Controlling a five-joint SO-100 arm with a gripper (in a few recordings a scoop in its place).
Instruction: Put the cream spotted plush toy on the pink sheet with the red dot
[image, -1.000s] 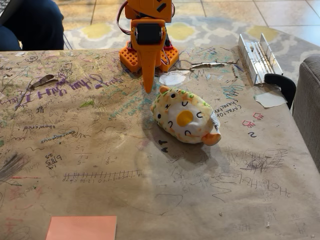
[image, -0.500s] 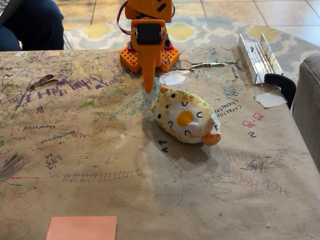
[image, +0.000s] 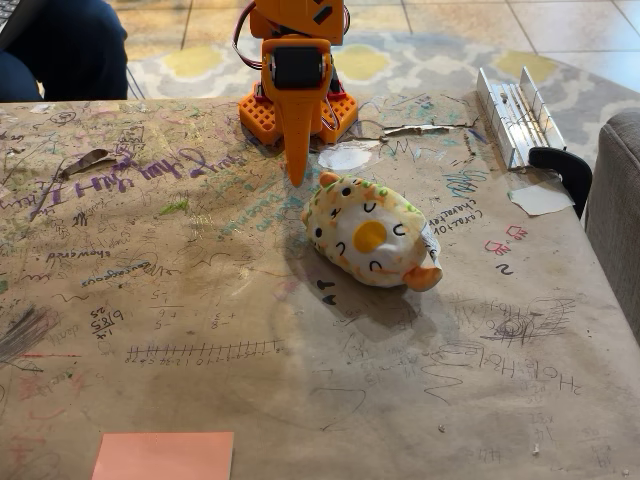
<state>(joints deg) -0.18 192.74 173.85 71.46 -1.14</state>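
In the fixed view the cream spotted plush toy (image: 372, 235) lies on its side near the middle of the scribbled brown table, its yellow oval patch facing up and an orange ear at its lower right. My orange gripper (image: 296, 178) hangs point-down just above and to the left of the toy, fingers shut with nothing between them, its tip apart from the plush. The pink sheet (image: 165, 455) lies flat at the table's front edge, far to the lower left; no red dot shows on the part in view.
A metal rail (image: 513, 112) and a black clamp (image: 562, 166) sit at the table's right back edge, beside a grey couch arm (image: 615, 210). A person's legs (image: 70, 50) are behind the table at the upper left. The arm's orange base (image: 297, 110) stands at the back.
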